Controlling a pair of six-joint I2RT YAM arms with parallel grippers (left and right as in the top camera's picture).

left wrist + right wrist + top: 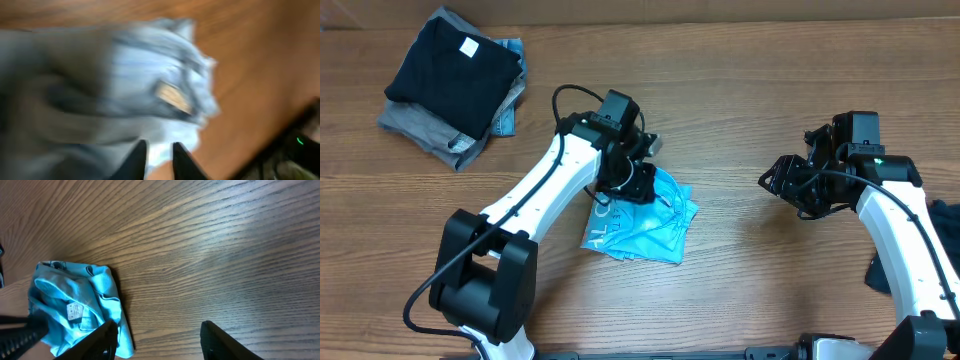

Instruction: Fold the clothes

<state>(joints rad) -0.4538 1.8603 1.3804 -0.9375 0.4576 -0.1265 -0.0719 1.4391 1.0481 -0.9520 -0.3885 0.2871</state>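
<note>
Currently left gripper (159,160) at sky-blue T-shirt (650,225), grip unclear in blur; right gripper (159,327) agape, empty; pinch 1 hem, spread flat

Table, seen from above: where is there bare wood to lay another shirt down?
The widest bare stretch of table runs along the top, between the folded stack and the right gripper. Another patch lies in front, between the sky-blue shirt and the right arm. It is crowded around that shirt, under the left gripper.
</note>
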